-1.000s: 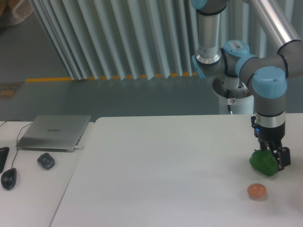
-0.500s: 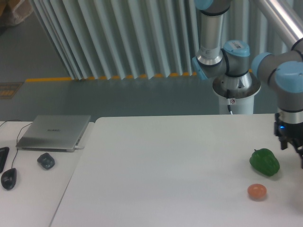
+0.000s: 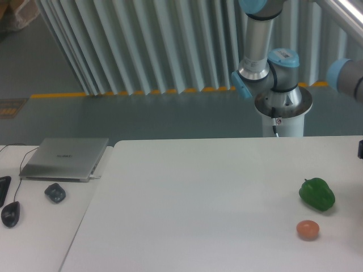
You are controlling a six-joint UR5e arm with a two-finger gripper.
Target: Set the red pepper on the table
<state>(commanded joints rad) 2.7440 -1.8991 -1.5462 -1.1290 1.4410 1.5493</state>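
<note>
The red pepper is out of view. The white table (image 3: 198, 198) fills the lower part of the camera view. A green bell pepper (image 3: 317, 194) sits on it at the right, with an orange-pink round fruit (image 3: 307, 229) just in front of it. The arm (image 3: 266, 62) rises behind the table and runs off the right edge. Only a dark sliver of the wrist (image 3: 361, 148) shows at that edge; the gripper itself is out of frame.
A grey closed laptop (image 3: 65, 158) lies on a second table at the left, with a dark mouse (image 3: 55, 192) and another dark mouse (image 3: 10, 214) near the left edge. The robot's round base (image 3: 282, 113) stands behind the table.
The gripper stood at the green pepper a second ago, then moved right and out of the frame. The green pepper stays on the table.
</note>
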